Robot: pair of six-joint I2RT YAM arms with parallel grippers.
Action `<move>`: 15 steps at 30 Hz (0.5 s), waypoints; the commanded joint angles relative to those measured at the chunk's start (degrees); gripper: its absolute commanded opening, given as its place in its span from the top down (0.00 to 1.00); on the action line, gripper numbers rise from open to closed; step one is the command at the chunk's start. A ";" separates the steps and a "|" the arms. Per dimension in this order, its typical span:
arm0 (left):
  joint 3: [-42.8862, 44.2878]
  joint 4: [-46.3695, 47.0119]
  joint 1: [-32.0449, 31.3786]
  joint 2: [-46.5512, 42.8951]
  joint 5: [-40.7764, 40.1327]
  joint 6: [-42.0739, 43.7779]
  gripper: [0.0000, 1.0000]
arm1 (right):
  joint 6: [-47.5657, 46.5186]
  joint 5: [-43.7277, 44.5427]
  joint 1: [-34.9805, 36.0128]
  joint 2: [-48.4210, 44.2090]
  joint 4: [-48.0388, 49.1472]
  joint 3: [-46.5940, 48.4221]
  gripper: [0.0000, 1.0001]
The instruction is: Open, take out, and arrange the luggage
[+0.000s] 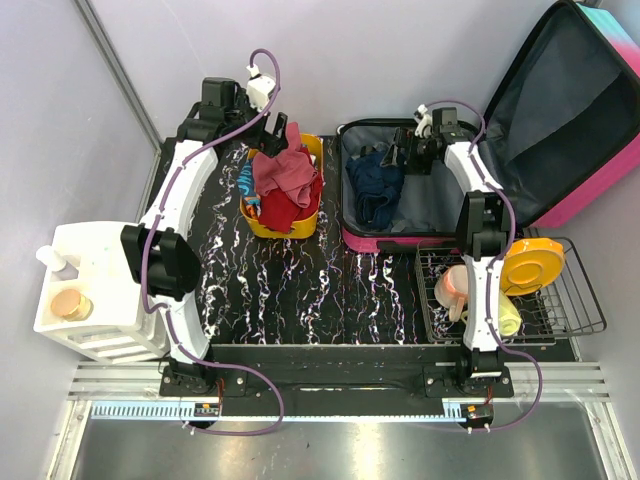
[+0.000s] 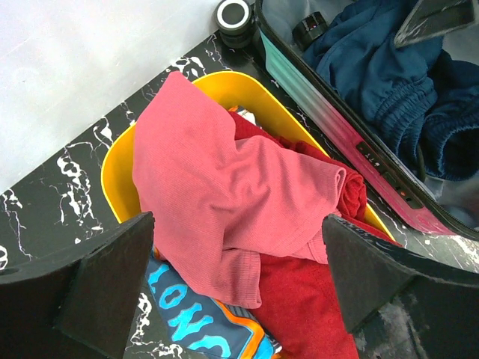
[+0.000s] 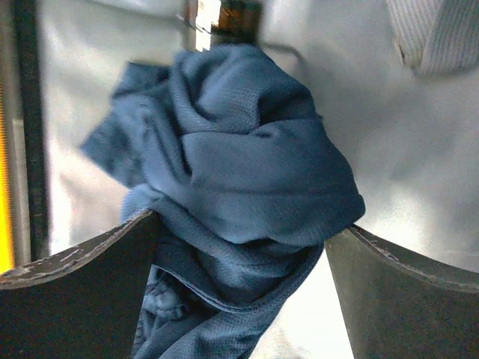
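The right tool (image 3: 243,224) stands wide, its jaws straddling a bunched navy garment (image 3: 247,149) without pinching it, apparently lined up for a grab. The garment lies inside the luggage (image 1: 560,110), open at the desk's (image 1: 330,300) far right with its lid propped back. The left tool (image 2: 236,224), also wide and empty, hovers over a pink shirt (image 2: 224,187) heaped in the yellow bin (image 2: 120,172), likely the collecting spot.
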 commanded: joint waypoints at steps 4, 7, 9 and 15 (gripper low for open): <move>1.65 2.72 -1.34 -0.02 2.16 -1.33 0.01 | 2.08 -2.45 1.98 2.44 -5.65 2.09 0.00; 1.48 3.07 -1.52 0.24 2.51 -2.21 0.01 | 7.00 -12.28 2.16 3.49 -3.19 0.86 0.00; 1.39 3.25 -1.61 0.33 2.78 -2.82 0.01 | 10.24 -17.13 2.34 3.84 -0.74 -0.54 0.00; 1.30 3.95 -1.61 0.59 3.65 -4.41 0.01 | 9.83 -15.04 3.92 5.86 -0.63 0.15 0.01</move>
